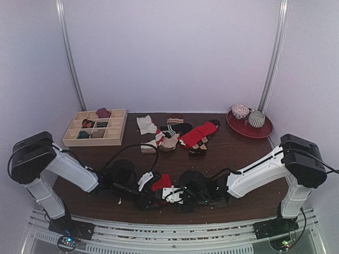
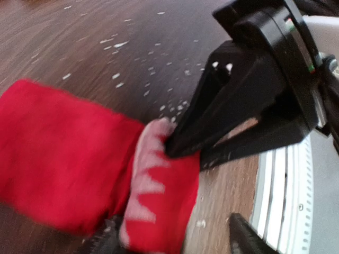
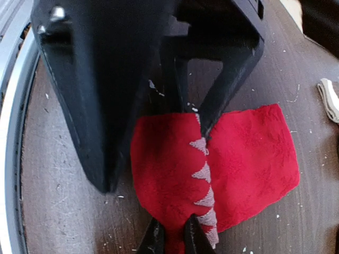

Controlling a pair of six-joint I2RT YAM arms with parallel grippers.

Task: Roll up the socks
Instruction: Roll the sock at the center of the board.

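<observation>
While the red sock (image 3: pixel 238 153) lies on the counter (image 3: pixel 53 211) by the near edge, the right end effector (image 3: pixel 174 228) pinches its end, and the left end effector (image 3: pixel 155 161) stands open over it.

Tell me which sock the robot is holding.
The red sock at the near edge, pinched by the right gripper; the other socks lie piled farther back.

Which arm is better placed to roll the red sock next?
Right, probably: the right gripper pinches the bright red fabric sock at its pale zigzag band; the left gripper stands open.
</observation>
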